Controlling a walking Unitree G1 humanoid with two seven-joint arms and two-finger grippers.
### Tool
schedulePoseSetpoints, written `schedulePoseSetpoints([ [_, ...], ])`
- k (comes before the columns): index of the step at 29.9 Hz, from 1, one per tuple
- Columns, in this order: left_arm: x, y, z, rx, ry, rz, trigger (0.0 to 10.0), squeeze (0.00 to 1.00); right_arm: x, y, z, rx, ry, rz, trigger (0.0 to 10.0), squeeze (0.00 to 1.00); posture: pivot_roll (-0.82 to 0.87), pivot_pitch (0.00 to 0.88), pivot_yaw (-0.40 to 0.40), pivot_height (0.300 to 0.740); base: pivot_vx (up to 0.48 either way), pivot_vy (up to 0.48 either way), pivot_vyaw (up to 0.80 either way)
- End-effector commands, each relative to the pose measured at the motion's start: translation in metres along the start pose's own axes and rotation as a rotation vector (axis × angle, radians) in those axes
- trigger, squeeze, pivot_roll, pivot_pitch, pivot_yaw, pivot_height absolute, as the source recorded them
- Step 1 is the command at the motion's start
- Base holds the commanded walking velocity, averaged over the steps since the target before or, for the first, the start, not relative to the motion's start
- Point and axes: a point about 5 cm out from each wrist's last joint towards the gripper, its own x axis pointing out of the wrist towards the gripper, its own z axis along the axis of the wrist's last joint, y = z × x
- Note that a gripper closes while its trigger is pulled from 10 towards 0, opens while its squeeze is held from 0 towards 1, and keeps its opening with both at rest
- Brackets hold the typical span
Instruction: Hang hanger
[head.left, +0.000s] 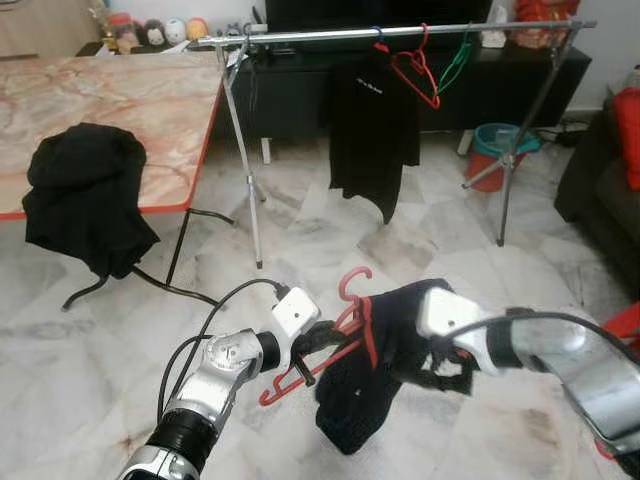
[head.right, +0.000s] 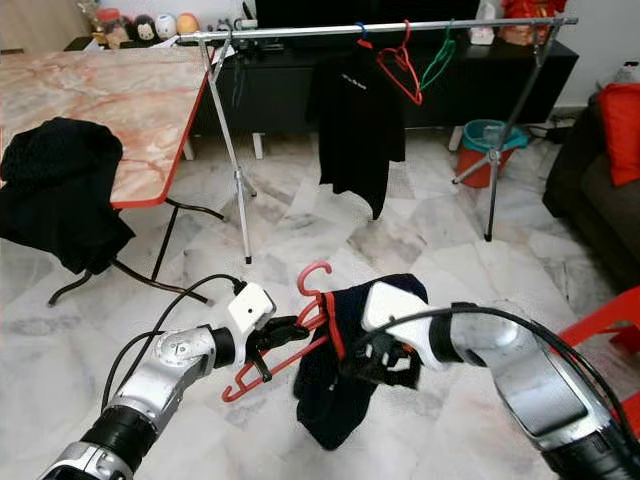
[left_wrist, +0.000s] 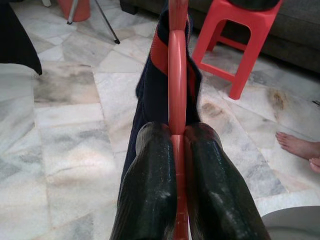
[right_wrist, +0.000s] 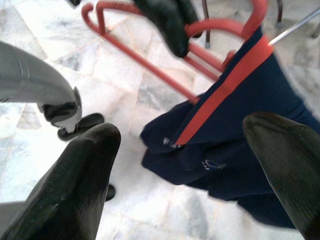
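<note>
Left wrist view has the left gripper (left_wrist: 177, 150) pinched tight on the red hanger (left_wrist: 177, 65), its two black fingers pressed against the thin red bar from either side, with a dark navy garment (left_wrist: 150, 95) draped over the hanger beyond them. From the head cameras, the hanger is held low in front of the robot, above the marble floor (head.left: 120, 320), its hook (head.left: 352, 282) pointing up and away. The right gripper (right_wrist: 185, 165) sits just beside the garment with its fingers spread wide, nothing between them; it looks placed to steady or straighten the cloth rather than carry it. To do this step well, I judge the left grip should stay firm on the bar while the hanger is raised with the hook kept upright, and the right gripper should keep the garment from sliding off the shoulder. Farther off stands the clothes rail (head.left: 400, 33), well apart from the hanger, already carrying a black shirt (head.left: 372, 135) and empty red and green hangers; the free stretch at its left end, near the tabletop's far corner (head.left: 215, 60), seems the easiest target.
</note>
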Motion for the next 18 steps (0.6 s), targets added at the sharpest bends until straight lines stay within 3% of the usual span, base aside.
schedulePoseSetpoints([
  [1, 0.0, 0.002, 0.008, 0.007, -0.036, 0.0, 10.0, 0.0, -0.003, -0.006, 0.007, -0.028, -0.027, -0.062, 10.0, 0.0, -0.04, 0.067, 0.001, 0.74, 0.0, 0.0, 0.0],
  [6, 0.0, 0.002, 0.008, 0.004, -0.036, -0.002, 10.0, 0.0, -0.007, -0.031, 0.024, 0.043, -0.184, -0.267, 10.0, 0.0, -0.04, 0.067, 0.001, 0.74, 0.0, 0.0, 0.0],
  [12, 0.0, 0.0, 0.007, 0.003, -0.033, -0.021, 10.0, 0.0, -0.015, -0.046, 0.02, 0.097, -0.257, -0.371, 10.0, 0.0, -0.04, 0.067, -0.002, 0.74, 0.0, 0.0, 0.0],
  [18, -0.005, -0.004, 0.005, 0.035, -0.012, -0.1, 10.0, 0.0, -0.028, -0.038, 0.0, 0.045, -0.204, -0.204, 10.0, 0.0, -0.04, 0.068, -0.008, 0.74, 0.0, 0.0, 0.0],
])
